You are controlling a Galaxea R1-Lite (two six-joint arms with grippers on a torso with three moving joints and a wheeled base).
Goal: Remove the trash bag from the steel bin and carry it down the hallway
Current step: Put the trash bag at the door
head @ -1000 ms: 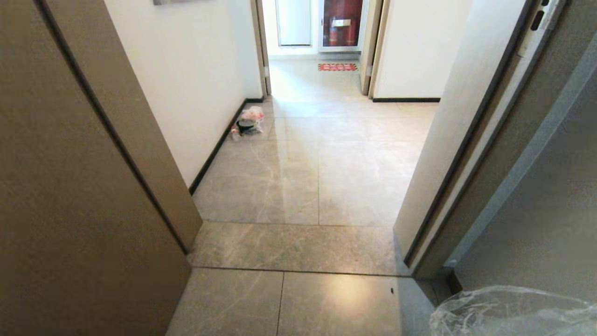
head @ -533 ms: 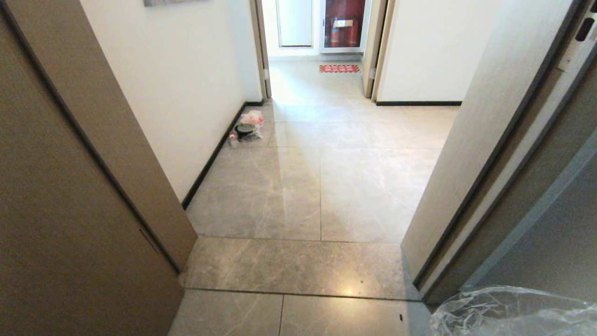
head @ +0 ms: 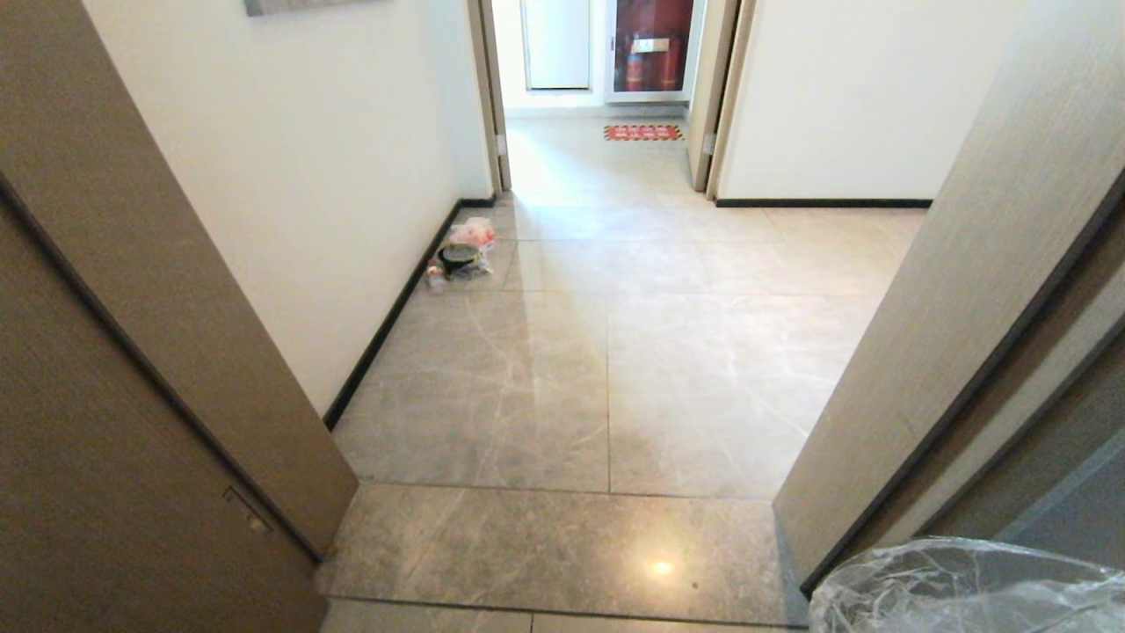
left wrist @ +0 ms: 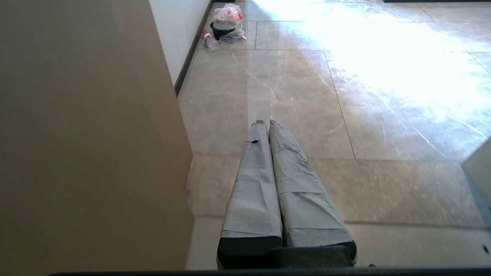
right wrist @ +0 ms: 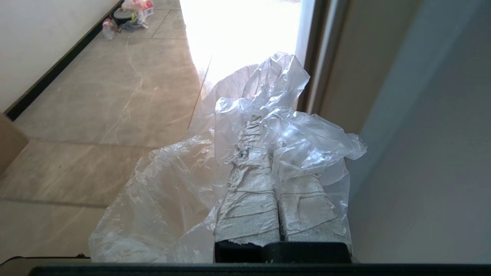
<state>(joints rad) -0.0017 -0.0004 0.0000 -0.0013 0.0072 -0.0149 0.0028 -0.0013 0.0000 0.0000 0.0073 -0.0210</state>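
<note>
1. Right wrist view: the right hand has its grey-wrapped fingers pressed together, pinching the bag. The clear crinkled plastic drapes over the fingertips and hangs beside them above the floor. A door frame stands close by the bag. Far off, litter lies against the dark baseboard.

2. Left wrist view: the left hand holds nothing; its wrapped fingers lie pressed together, pointing out over the floor. A tan door fills one side. The litter, a black bowl with a small bottle and a plastic bag, sits at the foot of the wall.

3. Head view: neither hand shows. The bag fills the bottom right corner of the view. Ahead, between the tan door and the door frame, the hallway runs on over grey marbled tiles. The litter lies at the floor's left edge, against the baseboard. A red mat lies at the far end.
</note>
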